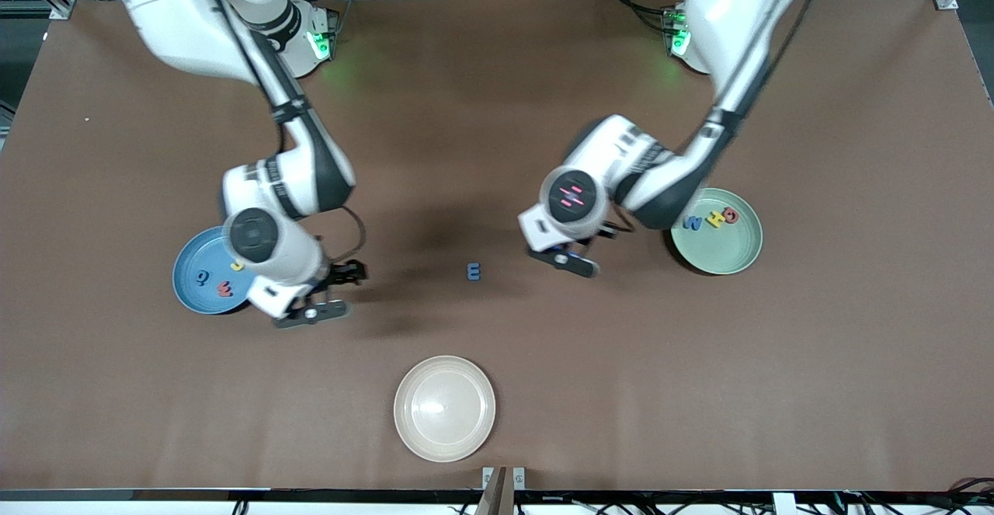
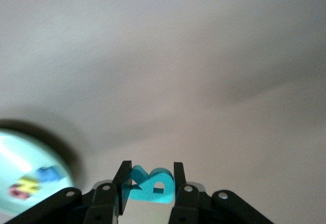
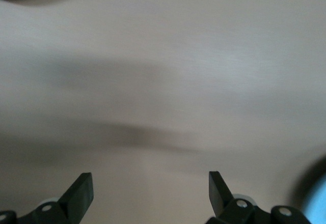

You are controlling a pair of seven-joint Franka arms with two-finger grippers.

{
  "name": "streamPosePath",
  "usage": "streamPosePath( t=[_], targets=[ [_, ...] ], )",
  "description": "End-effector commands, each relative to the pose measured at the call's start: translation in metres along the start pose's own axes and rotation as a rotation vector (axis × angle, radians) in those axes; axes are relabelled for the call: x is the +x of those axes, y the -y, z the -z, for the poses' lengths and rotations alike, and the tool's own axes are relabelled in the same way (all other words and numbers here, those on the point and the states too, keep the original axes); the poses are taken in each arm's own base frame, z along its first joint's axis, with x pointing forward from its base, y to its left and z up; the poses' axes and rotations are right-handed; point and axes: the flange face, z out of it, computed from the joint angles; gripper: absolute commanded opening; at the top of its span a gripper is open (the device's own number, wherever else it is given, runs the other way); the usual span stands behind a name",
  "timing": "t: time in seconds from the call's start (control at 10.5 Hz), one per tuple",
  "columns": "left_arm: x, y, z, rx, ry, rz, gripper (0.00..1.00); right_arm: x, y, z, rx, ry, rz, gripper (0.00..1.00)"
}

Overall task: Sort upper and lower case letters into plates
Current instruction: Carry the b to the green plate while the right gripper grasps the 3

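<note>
Blue plate [image 1: 190,286]: at the right arm's end of the table. It holds a blue letter [image 1: 203,277], a red letter [image 1: 225,289] and a yellow letter [image 1: 237,266]; the yellow one is partly covered by the right arm.

Right gripper [image 1: 326,291] [image 3: 151,193]: over bare table just beside the blue plate, on the side toward the table's middle. Fingers spread wide, nothing between them.

Cream plate [image 1: 444,408]: nearest the front camera, at mid-table, nothing in it.

Blue letter [image 1: 474,270]: lies alone on the table between the two grippers, farther from the front camera than the cream plate.

Left gripper [image 1: 572,257] [image 2: 151,183]: over bare table between the blue letter and the green plate. Fingers clamped on a teal piece [image 2: 150,185], gripped from both sides; its shape suggests an R, though that cannot be confirmed.

Green plate [image 1: 718,251] [image 2: 20,152]: at the left arm's end of the table, partly under the left arm. It holds a blue W [image 1: 692,222], a yellow H [image 1: 714,219] and a red Q [image 1: 730,215], set in a row, close together.
</note>
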Motion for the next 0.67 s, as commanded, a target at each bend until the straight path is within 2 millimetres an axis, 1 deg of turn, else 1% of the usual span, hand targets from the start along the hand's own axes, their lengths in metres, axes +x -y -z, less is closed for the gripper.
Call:
streamPosePath(
  t=[0.0,0.1,0.19,0.29,0.38,0.48,0.57],
  targets=[
    [-0.039,0.055,-0.019,-0.019,0.073,-0.053,0.20,0.004,0.068,-0.016,0.010,-0.002,-0.058,1.00],
    [-0.048,0.082,-0.031,-0.028,0.095,-0.061,0.20,-0.006,0.109,-0.024,0.005,-0.002,-0.032,1.00],
    [-0.057,0.107,-0.046,-0.042,0.108,-0.059,0.20,-0.015,0.149,-0.029,-0.001,-0.011,-0.047,1.00],
    [-0.067,0.128,-0.061,-0.053,0.116,-0.048,0.20,-0.018,0.170,-0.035,0.003,-0.016,-0.059,1.00],
    [-0.083,0.147,-0.081,-0.063,0.093,-0.019,0.17,-0.016,0.181,-0.041,0.005,-0.020,-0.041,1.00],
    [-0.099,0.169,-0.103,-0.076,0.050,-0.031,0.17,-0.008,0.186,-0.049,0.012,-0.029,0.000,1.00],
    [-0.107,0.189,-0.117,-0.096,0.031,-0.063,0.17,-0.004,0.194,-0.058,0.019,-0.031,0.034,1.00]
  ],
)
